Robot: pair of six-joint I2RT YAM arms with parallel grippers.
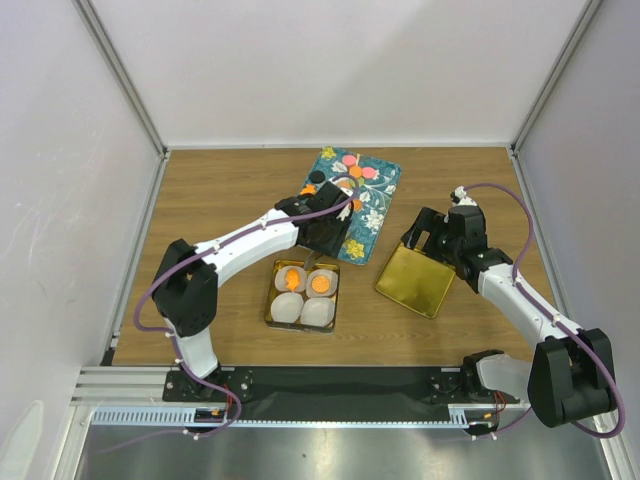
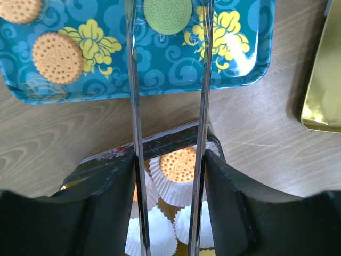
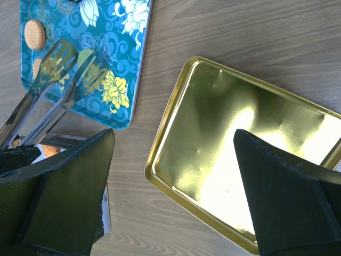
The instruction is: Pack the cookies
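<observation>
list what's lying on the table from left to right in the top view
open tin → teal tray → gold lid

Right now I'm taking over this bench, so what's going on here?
The left gripper holds metal tongs, tips out over the teal tray, either side of a green cookie. The tin has orange cookies in two of its four paper cups. The right gripper hangs open over the gold lid.
</observation>
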